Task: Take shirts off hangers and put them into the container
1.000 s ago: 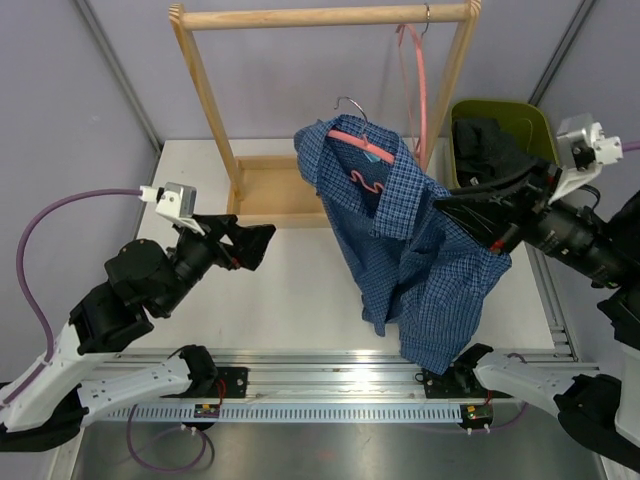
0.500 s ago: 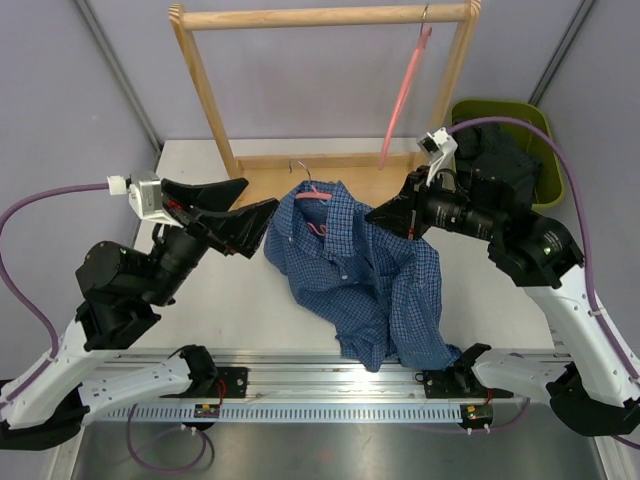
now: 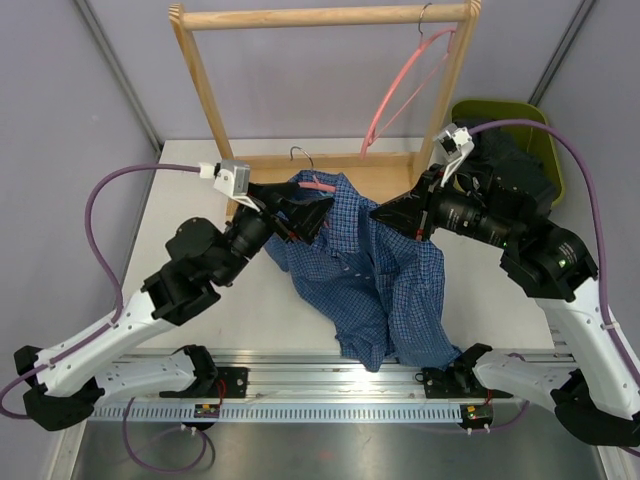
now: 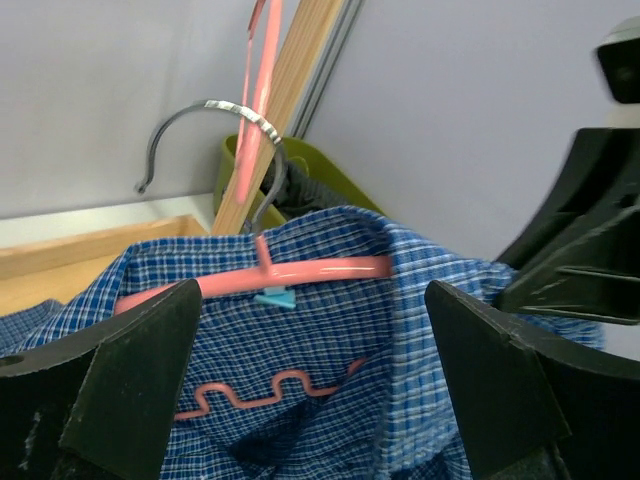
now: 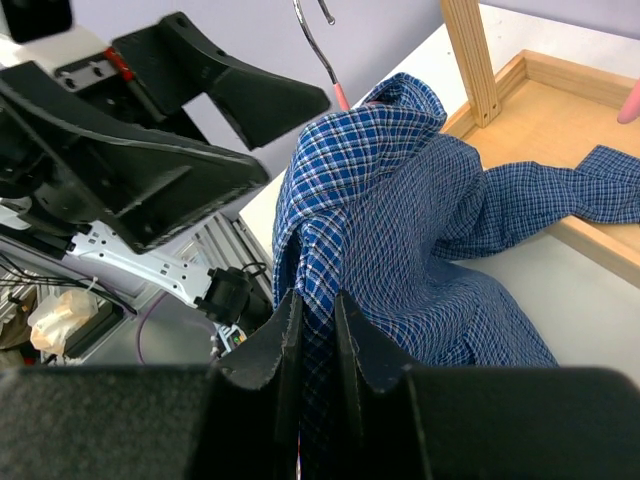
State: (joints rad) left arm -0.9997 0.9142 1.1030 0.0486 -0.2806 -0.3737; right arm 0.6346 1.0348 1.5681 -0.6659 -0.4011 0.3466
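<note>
The right hand, nearly closed, pinched a fold of the blue shirt, holding it up from the desk, well apart from the container. The left hand gaped wide and empty either side of the hanger, seemingly to pull it free.

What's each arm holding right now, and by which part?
The right tool pinches a fabric fold of the blue checked shirt below its collar. The left tool stands open at the collar and pink hanger, gripping nothing.
</note>
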